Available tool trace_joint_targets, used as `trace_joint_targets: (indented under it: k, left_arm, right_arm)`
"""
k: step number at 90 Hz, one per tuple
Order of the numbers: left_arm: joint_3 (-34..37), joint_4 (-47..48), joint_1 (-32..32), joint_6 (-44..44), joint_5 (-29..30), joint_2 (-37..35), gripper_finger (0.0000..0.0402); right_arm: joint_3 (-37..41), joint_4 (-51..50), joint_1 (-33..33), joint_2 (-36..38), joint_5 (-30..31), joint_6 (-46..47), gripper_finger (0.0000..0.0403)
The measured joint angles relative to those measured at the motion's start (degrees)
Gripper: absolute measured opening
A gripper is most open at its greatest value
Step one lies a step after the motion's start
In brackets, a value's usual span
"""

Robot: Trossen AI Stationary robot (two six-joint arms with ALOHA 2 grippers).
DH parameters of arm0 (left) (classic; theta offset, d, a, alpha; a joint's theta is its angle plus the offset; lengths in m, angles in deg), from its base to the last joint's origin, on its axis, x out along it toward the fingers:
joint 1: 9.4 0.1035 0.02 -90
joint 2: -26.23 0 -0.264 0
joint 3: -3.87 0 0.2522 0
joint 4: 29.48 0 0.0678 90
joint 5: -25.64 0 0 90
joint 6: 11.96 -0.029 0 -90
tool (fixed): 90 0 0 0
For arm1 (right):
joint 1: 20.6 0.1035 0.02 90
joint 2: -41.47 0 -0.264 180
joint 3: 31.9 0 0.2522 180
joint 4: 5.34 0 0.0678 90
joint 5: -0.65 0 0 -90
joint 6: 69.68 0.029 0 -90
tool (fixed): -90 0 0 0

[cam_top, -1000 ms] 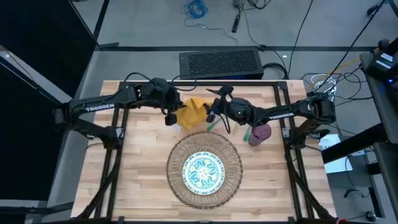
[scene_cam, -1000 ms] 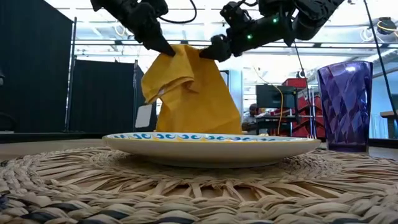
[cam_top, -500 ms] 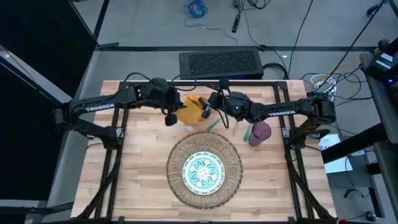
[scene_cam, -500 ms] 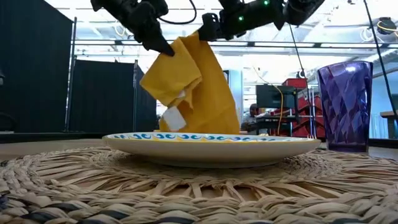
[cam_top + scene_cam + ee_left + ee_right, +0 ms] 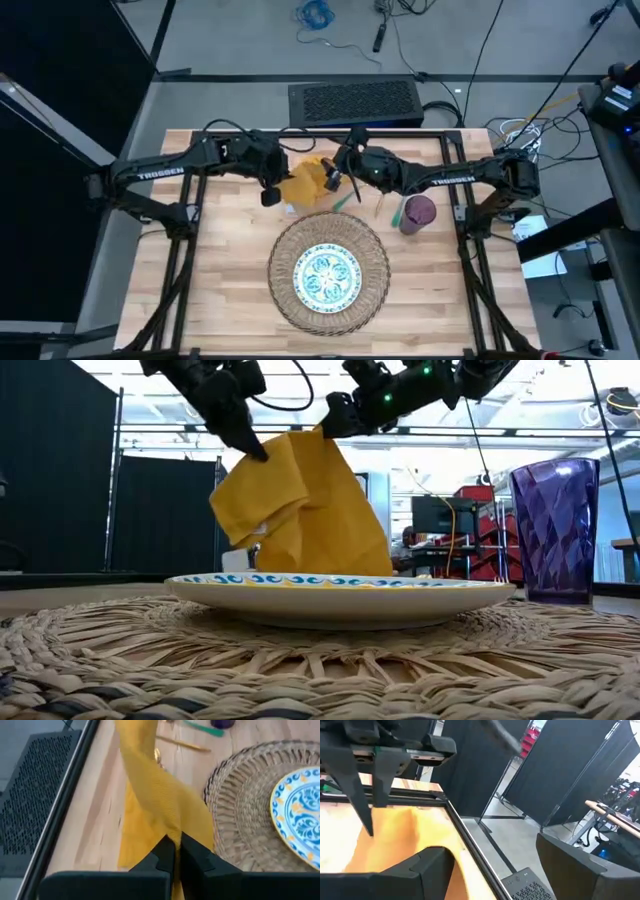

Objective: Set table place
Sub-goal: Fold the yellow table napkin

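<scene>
Napkin (image 5: 300,510) hangs between left gripper (image 5: 257,452) and right gripper (image 5: 332,422).

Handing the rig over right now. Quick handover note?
Left gripper: shut on the napkin, held up above the table, far side.
Right gripper: open at the napkin's other corner.
Done: plate on the mat; cup right of the mat.
Left: lay the napkin down, place the cutlery still lying behind the mat.

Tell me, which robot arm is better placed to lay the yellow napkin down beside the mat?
Probably left. The left gripper is shut on the napkin on the mat's left, over bare table; the right gripper is open at its other end.
</scene>
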Motion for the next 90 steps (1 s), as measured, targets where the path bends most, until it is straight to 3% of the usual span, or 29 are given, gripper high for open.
trace_joint_targets:
  k: [52,90]
  left_arm:
    - [0.0,1.6,0.0,1.0,2.8,0.0,0.0]
    - [0.0,2.2,0.0,1.0,6.0,-1.0,0.0]
  right_arm:
    - [0.0,3.1,-0.4,0.0,-7.4,8.6,0.026]
    - [0.0,3.4,-0.3,0.0,-7.6,10.5,0.026]
